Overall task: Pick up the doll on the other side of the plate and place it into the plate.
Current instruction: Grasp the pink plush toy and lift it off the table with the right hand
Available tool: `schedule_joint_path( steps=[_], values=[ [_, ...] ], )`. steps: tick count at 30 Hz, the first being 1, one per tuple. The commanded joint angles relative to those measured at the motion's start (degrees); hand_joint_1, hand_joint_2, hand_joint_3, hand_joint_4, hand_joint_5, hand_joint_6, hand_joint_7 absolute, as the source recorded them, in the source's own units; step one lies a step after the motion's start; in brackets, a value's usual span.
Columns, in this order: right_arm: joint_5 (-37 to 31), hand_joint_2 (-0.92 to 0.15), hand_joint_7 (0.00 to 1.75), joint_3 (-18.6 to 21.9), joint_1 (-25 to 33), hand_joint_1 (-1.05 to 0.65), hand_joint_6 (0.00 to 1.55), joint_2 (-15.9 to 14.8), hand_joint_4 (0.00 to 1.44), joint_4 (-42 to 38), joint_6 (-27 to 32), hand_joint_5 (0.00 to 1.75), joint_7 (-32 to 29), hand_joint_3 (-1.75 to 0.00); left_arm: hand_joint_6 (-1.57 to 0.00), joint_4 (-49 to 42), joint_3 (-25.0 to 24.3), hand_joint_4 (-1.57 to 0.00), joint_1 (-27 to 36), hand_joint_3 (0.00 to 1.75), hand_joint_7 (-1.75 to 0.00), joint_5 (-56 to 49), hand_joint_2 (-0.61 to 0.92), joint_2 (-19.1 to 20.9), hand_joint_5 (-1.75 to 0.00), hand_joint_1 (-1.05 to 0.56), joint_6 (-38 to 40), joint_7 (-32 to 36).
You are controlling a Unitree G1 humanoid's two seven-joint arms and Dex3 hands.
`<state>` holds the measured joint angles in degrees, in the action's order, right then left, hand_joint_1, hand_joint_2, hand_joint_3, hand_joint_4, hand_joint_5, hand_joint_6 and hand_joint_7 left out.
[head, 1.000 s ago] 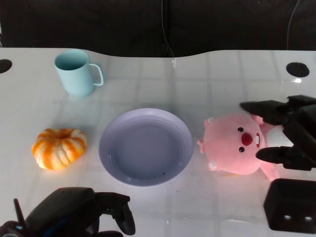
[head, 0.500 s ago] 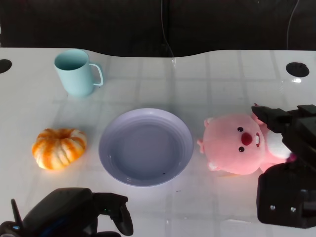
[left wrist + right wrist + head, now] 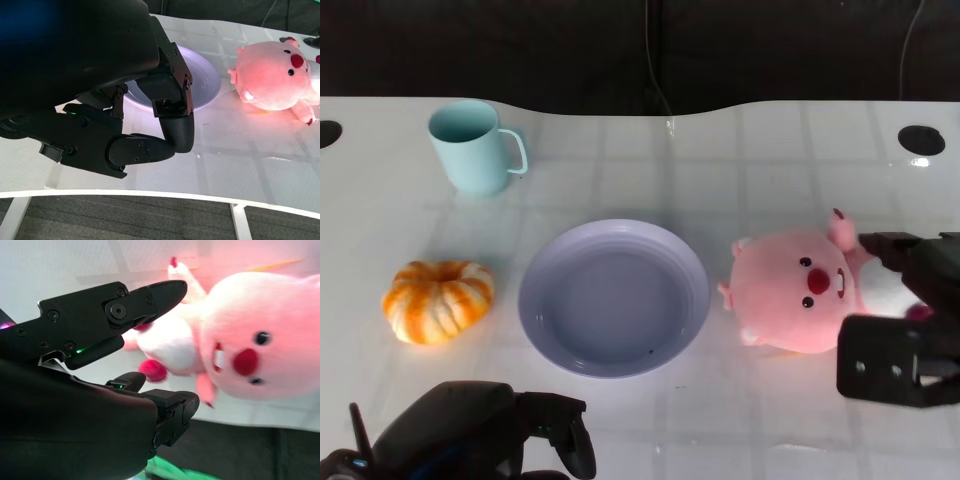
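Observation:
The pink plush doll lies on the white table just right of the lavender plate, its face up. My right hand is at the doll's right side, fingers apart. One finger lies by the doll's far arm and the thumb side sits near its front. In the right wrist view the doll lies beyond the spread fingers, which do not clasp it. My left hand rests at the near left edge with its fingers curled in and holding nothing; in the left wrist view the left hand partly hides the plate.
A light blue mug stands at the back left. An orange and white pumpkin sits left of the plate. A round black hole marks the table's far right corner. The table's near edge runs close to my left hand.
My right hand has drawn back toward the near edge and lower, from over the doll's head to its right side. The doll, the plate and my left hand have stayed put.

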<state>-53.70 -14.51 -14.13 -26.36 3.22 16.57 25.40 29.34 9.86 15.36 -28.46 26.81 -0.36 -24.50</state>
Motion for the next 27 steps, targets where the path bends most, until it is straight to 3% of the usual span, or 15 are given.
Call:
schedule_joint_path(
  steps=[1, 11, 16, 21, 26, 27],
  values=[
    [-0.1, -0.92, 0.03, -2.1, -4.1, -0.76, 0.28, 0.5, 0.32, -7.7, -0.8, 0.28, -2.9, -0.04, -0.70, 0.1, 0.0, -0.66, -0.2, 0.40, -0.97, 0.2, 0.92, 0.4, -1.47, -0.34, 0.3, -0.2],
    [3.2, -0.92, 0.05, -6.3, -13.6, -0.76, 0.45, 4.4, 0.45, -28.7, -4.2, 0.19, -11.6, -0.12, -0.70, 0.9, 0.1, -0.66, 0.6, 0.40, -0.98, -0.4, 0.92, 0.5, -1.47, -0.35, 0.1, 0.0],
    [6.2, -0.92, 0.04, -7.7, -18.1, -0.76, 0.49, 7.2, 0.50, -37.1, -4.0, 0.16, -12.1, -0.12, -0.70, 1.2, 0.1, -0.66, 0.9, 0.40, -0.98, -0.6, 0.92, 0.5, -1.45, -0.35, -0.1, 0.2],
    [6.0, -0.92, 0.04, -11.7, -23.7, -0.71, 0.54, 9.0, 0.50, -46.2, -5.2, 0.12, -11.4, -0.11, -0.70, 1.8, 0.4, -0.67, 1.0, 0.40, -0.98, -0.8, 0.92, 0.2, -1.44, -0.35, 0.7, -0.2],
    [6.3, -0.92, 0.05, -14.7, -28.6, -0.56, 0.68, 11.3, 0.58, -56.0, -7.2, 0.09, -15.3, -0.08, -0.71, 2.1, 0.8, -0.68, 1.0, 0.41, -0.98, -1.9, 0.92, 0.1, -1.46, -0.35, 0.7, 0.2],
    [6.5, -0.92, 0.06, -14.9, -29.3, -0.47, 0.78, 11.7, 0.66, -58.0, -7.9, 0.08, -17.2, -0.08, -0.71, 2.2, 0.9, -0.68, 1.1, 0.40, -0.98, -1.9, 0.92, 0.0, -1.46, -0.35, 0.8, 0.1]
  ],
)
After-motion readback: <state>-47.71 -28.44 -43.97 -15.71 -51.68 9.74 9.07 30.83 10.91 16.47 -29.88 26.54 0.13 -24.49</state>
